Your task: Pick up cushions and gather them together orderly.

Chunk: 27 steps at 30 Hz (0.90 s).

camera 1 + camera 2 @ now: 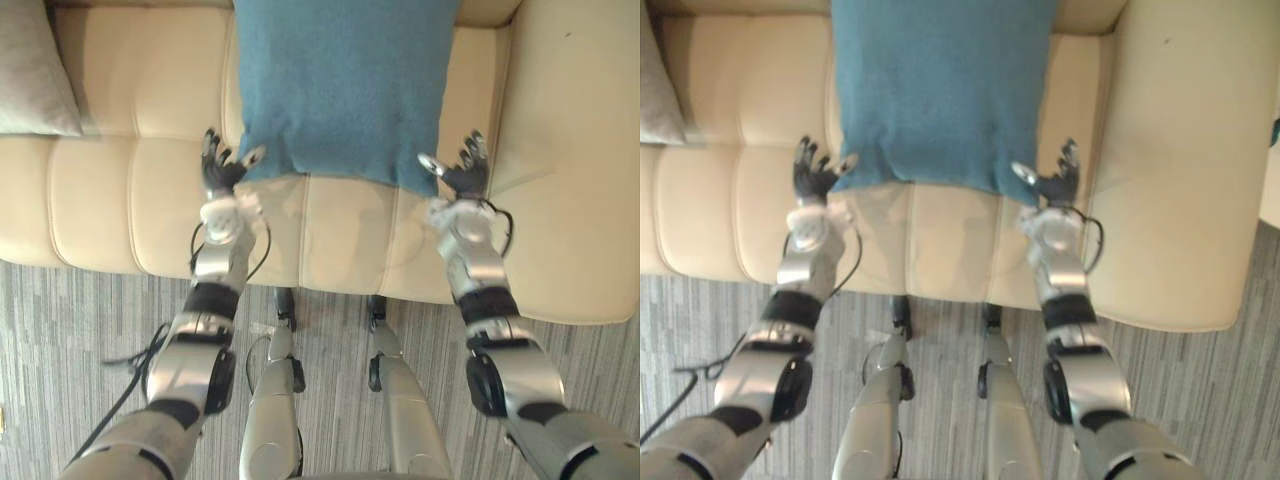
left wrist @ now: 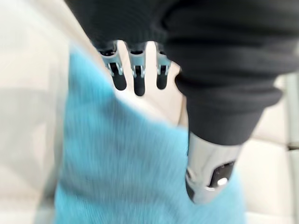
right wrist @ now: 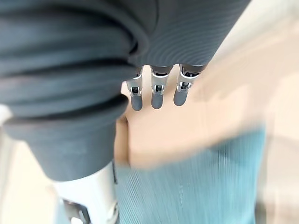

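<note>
Left hand [image 1: 222, 172], right hand [image 1: 465, 176] — splayed, flanking cushion [image 1: 340, 80]

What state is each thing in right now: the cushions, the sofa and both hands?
blue cushion: resting on the sofa between the two hands, not gripped.
grey cushion: resting at the sofa's left end, untouched.
left hand: open, fingers spread by the blue cushion's near left corner.
right hand: open, fingers spread by its near right corner.
sofa: bearing both cushions.
</note>
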### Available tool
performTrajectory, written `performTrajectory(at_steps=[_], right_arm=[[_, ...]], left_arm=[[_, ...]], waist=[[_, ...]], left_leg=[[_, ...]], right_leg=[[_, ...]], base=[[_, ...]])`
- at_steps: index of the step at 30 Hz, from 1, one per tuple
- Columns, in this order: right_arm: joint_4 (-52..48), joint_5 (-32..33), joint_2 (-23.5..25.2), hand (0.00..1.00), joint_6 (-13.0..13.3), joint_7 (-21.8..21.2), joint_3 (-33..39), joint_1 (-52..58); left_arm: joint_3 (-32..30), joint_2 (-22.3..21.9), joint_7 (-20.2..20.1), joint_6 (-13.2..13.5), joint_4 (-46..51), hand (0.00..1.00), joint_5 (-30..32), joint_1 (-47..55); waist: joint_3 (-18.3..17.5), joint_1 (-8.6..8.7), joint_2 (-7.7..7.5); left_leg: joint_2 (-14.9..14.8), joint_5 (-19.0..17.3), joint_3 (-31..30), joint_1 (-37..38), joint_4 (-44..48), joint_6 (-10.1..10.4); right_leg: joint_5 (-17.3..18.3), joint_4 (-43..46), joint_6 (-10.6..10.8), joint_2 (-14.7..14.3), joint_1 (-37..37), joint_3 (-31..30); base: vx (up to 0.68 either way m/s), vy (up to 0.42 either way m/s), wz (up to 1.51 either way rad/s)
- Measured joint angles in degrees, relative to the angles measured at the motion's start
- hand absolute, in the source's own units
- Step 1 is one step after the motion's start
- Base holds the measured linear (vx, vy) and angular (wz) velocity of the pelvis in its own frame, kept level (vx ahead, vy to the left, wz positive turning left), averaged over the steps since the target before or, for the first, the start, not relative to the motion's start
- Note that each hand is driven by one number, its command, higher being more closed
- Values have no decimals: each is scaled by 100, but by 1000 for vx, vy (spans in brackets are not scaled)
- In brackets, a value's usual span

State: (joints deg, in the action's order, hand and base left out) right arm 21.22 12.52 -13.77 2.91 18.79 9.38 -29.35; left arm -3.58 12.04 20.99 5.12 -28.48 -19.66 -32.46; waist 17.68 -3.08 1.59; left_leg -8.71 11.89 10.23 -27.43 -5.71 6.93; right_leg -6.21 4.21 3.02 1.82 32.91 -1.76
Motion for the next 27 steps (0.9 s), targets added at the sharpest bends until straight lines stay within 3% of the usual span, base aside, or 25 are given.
performTrajectory(at_steps=[3,5,9,13,17,24,27], right_arm=[[-563,-21,65,0,62,-237,175,1468],[-675,-88,324,0,67,-476,187,2278],[-196,-137,896,0,77,-920,172,3201],[1099,-314,1256,0,-18,-1217,175,3495],[2187,-552,1398,0,-110,-1330,351,3524],[2890,-641,1401,0,-222,-1387,816,3544],[2989,-788,1405,0,-271,-1374,856,3495]], left_arm=[[33,-263,-166,58,424,0,-85,1407],[51,-449,-402,54,454,0,-70,2247],[6,-810,-837,-75,-89,0,165,3203],[-413,-1152,-1246,-325,-1267,0,464,3629],[-751,-1282,-1396,-447,-2176,0,906,3691],[-1073,-1288,-1409,-483,-2632,0,1378,3686],[-1112,-1286,-1399,-484,-2778,0,1518,3639]], waist=[[-49,-18,-77],[-241,-15,-206],[-639,-23,-317],[-1152,-35,-277],[-1594,-48,-197],[-1788,-45,-230],[-1790,-67,-248]], left_leg=[[33,-314,-15,554,290,-2],[36,-527,-67,856,517,0],[44,-786,-158,1344,608,6],[91,-926,-157,1794,579,0],[133,-988,-153,2185,382,-28],[179,-978,-109,2604,179,0],[178,-1043,184,2702,203,3]], right_leg=[[396,440,-4,51,-488,1],[620,647,-19,74,-808,35],[869,644,9,108,-1403,171],[943,439,38,161,-1939,225],[946,111,63,195,-2376,262],[809,-170,95,195,-2802,197],[697,-172,144,162,-2784,-71]], base=[[84,0,7],[96,-11,10],[79,-11,18],[83,18,8],[70,30,4],[83,12,-7],[62,18,-46]])
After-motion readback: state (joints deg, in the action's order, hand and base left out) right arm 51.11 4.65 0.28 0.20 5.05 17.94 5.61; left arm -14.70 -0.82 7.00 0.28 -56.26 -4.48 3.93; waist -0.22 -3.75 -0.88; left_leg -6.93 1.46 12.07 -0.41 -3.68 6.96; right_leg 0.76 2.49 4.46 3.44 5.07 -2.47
